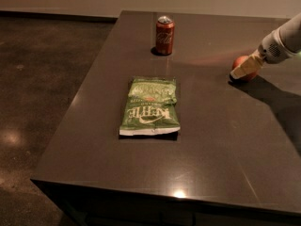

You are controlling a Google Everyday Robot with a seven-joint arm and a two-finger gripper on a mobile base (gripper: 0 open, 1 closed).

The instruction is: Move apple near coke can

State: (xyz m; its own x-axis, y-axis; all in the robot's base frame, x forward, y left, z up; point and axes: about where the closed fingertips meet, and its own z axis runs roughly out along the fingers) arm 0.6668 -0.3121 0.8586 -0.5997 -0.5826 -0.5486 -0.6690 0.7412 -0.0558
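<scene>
- Spanning most of the view, the dark counter [211, 140] carries three things, with bare floor beyond its left edge.
- Reaching in over the right edge, the robot's pale arm [282, 44] slants down toward the far right part of the counter and throws a broad shadow toward the near right corner.
- Lying flat, a green chip bag [150, 106] sits about midway between the far and near edges, closer to the left edge than the right.
- Standing upright, the coke can [165, 35] is close to the far edge, toward the far left corner, well apart from the bag.
- Resting low at the arm's tip, the gripper [244, 70] is against the apple's near side; whether the fingers clasp the fruit or stand loose about it, I cannot tell.
- Sitting on the counter near the right edge, the apple [240, 61] is well apart from the coke can.
</scene>
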